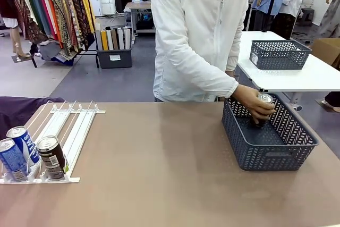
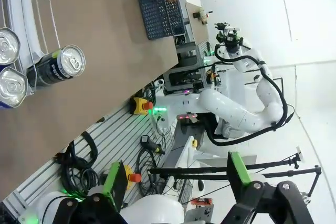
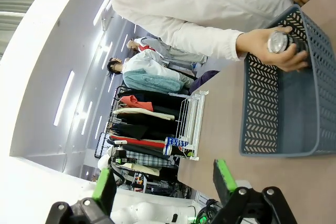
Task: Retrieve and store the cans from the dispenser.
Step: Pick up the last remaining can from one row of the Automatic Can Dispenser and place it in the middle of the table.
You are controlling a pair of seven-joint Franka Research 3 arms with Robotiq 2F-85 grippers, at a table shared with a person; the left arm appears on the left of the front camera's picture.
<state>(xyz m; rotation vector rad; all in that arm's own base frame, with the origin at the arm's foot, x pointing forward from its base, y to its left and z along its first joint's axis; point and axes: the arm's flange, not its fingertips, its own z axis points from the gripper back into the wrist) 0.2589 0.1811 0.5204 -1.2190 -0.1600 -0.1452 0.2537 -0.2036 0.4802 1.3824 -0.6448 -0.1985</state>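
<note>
The white rail dispenser [image 1: 79, 126] lies at the table's left. At its near end stand two blue cans [image 1: 24, 143] [image 1: 11, 159] and a dark can [image 1: 51, 157]. At the right, the person's hand [image 1: 249, 99] holds another can [image 1: 264, 99] inside the dark grey basket [image 1: 265, 155]. In the left wrist view my left gripper [image 2: 176, 182] is open and empty, far off the table, with the dark can [image 2: 60, 66] and the tops of two cans [image 2: 9, 45] at the upper left. My right gripper [image 3: 164, 184] is open and empty, off the table's edge near the basket [image 3: 260, 108].
A second grey basket [image 1: 279, 54] sits on a white table at the back right. Dark cloth [image 1: 21, 110] lies past the dispenser's far left corner. The brown tabletop [image 1: 159, 158] stretches bare between dispenser and basket. Cables and a red stop button [image 2: 139, 106] lie below the table edge.
</note>
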